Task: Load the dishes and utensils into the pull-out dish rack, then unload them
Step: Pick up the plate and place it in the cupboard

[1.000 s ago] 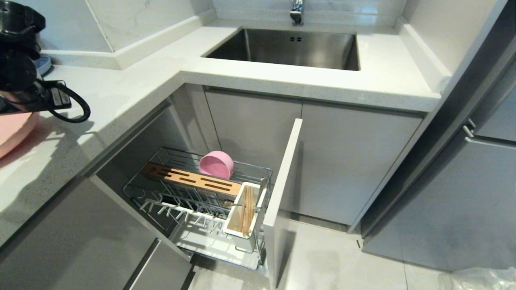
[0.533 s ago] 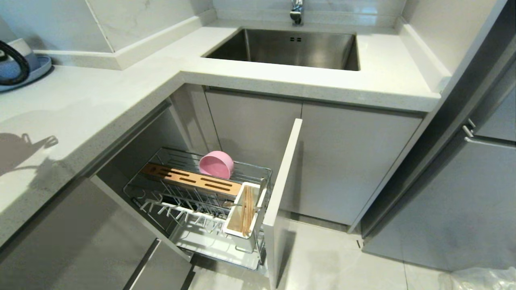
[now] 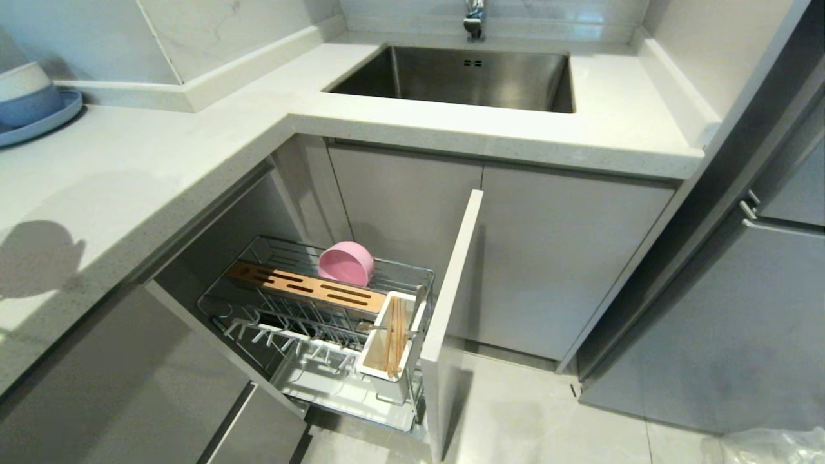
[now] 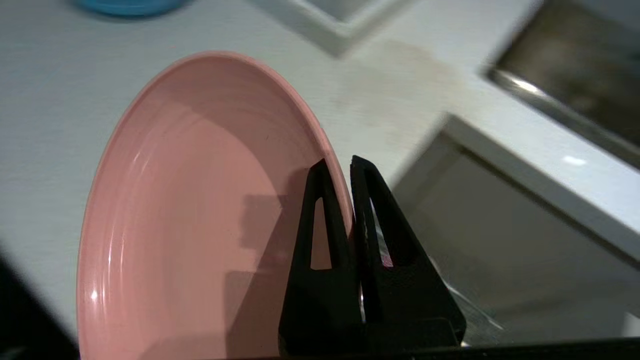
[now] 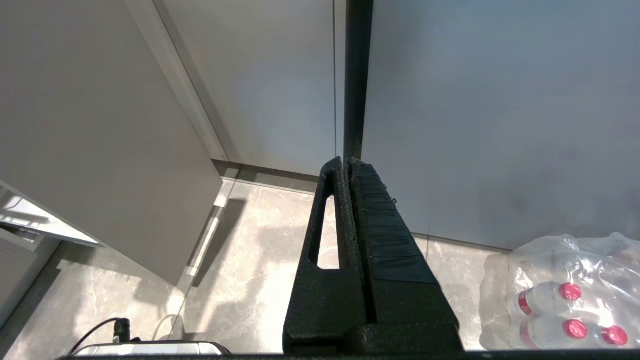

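Gripping the pink plate (image 4: 200, 200) rim, left hand (image 4: 345, 167) escapes head view.

The head view is evenly and brightly lit. A soft round shadow (image 3: 35, 258) is cast on the counter (image 3: 161, 161) at the left edge, and the recess behind the rack (image 3: 309, 303) is left dim. Straight lines are bowed toward the edges of that view by the wide lens. In the left wrist view the background is smeared by blur, a small glare spot is seen on the plate (image 4: 190, 200), and the shadow of the fingers (image 4: 325, 225) is thrown across it. The right wrist view is sharp, with pale reflections on the floor (image 5: 240, 265).
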Robot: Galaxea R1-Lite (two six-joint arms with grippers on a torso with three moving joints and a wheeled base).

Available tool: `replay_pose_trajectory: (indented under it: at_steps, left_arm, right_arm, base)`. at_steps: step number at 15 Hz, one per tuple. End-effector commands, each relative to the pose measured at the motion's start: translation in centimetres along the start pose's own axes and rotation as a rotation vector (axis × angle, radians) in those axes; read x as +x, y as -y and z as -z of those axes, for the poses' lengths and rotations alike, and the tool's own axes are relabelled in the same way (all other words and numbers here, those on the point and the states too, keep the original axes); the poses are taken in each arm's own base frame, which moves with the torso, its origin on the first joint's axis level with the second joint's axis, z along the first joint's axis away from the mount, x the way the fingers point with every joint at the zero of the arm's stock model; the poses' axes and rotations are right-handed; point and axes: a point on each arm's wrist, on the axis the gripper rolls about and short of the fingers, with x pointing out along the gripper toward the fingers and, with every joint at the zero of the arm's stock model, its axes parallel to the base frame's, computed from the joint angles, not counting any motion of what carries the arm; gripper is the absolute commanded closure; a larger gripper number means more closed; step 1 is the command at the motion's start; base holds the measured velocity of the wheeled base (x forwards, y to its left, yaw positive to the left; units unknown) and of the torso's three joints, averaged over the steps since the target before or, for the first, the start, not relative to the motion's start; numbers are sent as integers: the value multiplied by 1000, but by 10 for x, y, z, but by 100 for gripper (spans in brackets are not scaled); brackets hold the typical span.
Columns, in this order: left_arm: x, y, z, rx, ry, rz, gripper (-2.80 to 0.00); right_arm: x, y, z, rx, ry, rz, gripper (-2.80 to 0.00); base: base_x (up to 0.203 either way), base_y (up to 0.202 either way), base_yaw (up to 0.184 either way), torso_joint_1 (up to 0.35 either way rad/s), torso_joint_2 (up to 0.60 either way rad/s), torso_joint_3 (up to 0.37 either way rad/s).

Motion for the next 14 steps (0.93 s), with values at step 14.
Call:
replay_pose_trajectory:
  at_steps: [14]
  left_arm:
    - [-87, 42, 60, -59, -349, 795, 0]
  right_arm:
    - [0, 0, 0, 0, -1, 0, 0]
  base:
    - [0, 0, 0, 0, 0, 0]
